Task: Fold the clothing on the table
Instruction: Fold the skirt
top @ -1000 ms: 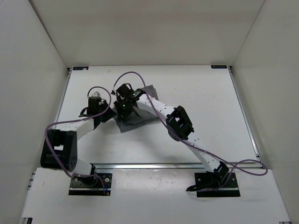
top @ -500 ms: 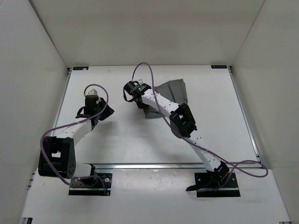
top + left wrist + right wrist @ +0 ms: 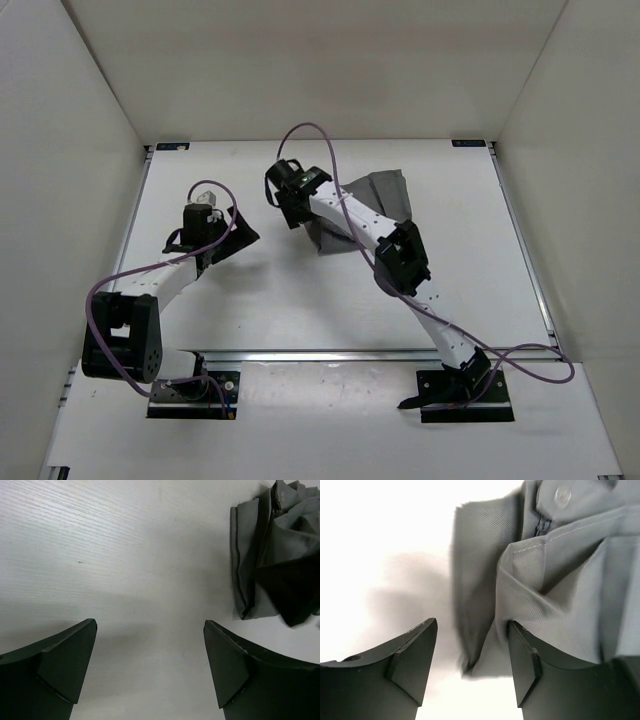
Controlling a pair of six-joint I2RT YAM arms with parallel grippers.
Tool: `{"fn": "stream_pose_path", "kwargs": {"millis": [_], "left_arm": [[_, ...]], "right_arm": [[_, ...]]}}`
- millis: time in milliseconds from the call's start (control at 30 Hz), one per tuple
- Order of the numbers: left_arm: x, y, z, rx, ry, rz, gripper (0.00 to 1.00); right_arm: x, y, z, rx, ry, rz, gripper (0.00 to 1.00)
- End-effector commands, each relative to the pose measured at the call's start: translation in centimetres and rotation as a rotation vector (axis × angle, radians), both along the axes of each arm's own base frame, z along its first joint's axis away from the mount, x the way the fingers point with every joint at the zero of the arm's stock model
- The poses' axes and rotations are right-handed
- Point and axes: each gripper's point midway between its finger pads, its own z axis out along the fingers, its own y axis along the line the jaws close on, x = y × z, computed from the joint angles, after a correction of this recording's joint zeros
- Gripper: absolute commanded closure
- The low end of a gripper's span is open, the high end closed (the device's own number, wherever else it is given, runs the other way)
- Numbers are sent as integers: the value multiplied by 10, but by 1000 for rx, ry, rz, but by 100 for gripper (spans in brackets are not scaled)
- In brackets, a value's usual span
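The clothing point(image 3: 385, 192) is a crumpled grey heap on the white table point(image 3: 450, 270), right of centre, partly under my right arm. In the right wrist view its pleats and a button fill the upper right point(image 3: 560, 570), and a blurred cloth edge hangs between the spread fingers. My right gripper point(image 3: 297, 212) point(image 3: 472, 625) is open at the heap's left end and grips nothing. My left gripper point(image 3: 238, 238) point(image 3: 150, 630) is open over bare table, left of the clothing point(image 3: 265, 565), with nothing between its fingers.
White walls enclose the table on three sides. A metal rail point(image 3: 380, 352) runs along the near edge, with both arm bases on its near side. Purple cables point(image 3: 310, 135) loop above the arms.
The right arm carried the clothing right and away from the left gripper, then opened and let it go. The left gripper rose a little and opened wide.
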Motion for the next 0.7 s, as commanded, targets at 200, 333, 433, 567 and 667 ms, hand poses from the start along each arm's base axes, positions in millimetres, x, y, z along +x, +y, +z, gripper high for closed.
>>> {"fn": "stream_pose_path", "kwargs": {"millis": [200,333,433,567,667], "left_arm": [[8,-25,28,-18,-24,-130,1],[0,-36,27,-8,11,-176,1],[-9,-41,23,42,47,-211,2],[-14,-34,23,104,38,-187,1],[-21,-33,19,87,50,-210,1]], "right_arm": [[0,-72,185,263,-212,-58,44],[-19,-126,183,274,-253,-96,43],[-34,-157,175,364,-268,-120,43],[-51,-196,164,418,-293,-169,42],[-57,-212,154,429,-295,-192,41]]}}
